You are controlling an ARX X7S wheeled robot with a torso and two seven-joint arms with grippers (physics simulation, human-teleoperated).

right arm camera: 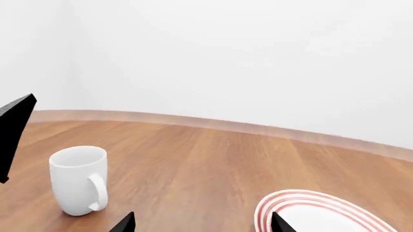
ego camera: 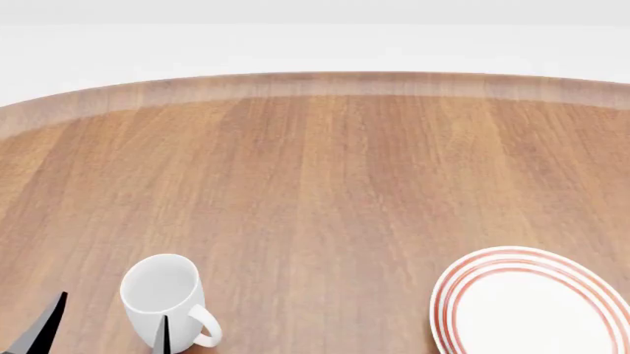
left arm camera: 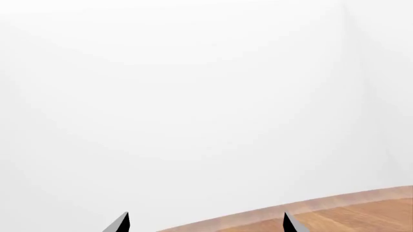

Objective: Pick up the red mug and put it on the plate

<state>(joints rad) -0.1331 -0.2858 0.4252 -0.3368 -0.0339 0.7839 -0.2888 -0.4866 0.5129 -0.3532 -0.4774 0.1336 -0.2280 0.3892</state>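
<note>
One plate [ego camera: 536, 306] and one white mug [ego camera: 164, 299] stand on the wooden counter [ego camera: 325, 184]; the red mug appears in none of the three views, so where it stands cannot be told. The plate is round and white, with several thin red rings running concentrically around its rim, and it is wider than the mug; in the head view it lies at the near right of the counter, partly cut by the picture's edge, and is bare. The white mug is plain, upright, with a white inside and its handle turned to the right, at the near left, well apart from the plate. Nothing readable shows on either piece: no brand, label or writing. In the head view two dark fingertips of the left pincer [ego camera: 103, 324] stand apart, one to the left of the white mug and one in front of it, without a visible hold on it; the left wrist view shows the same two tips spread wide over the counter's edge against a white wall. The right pincer [right arm camera: 203, 221] shows two dark tips spread wide too, holding nothing, between the white mug and the plate.
</note>
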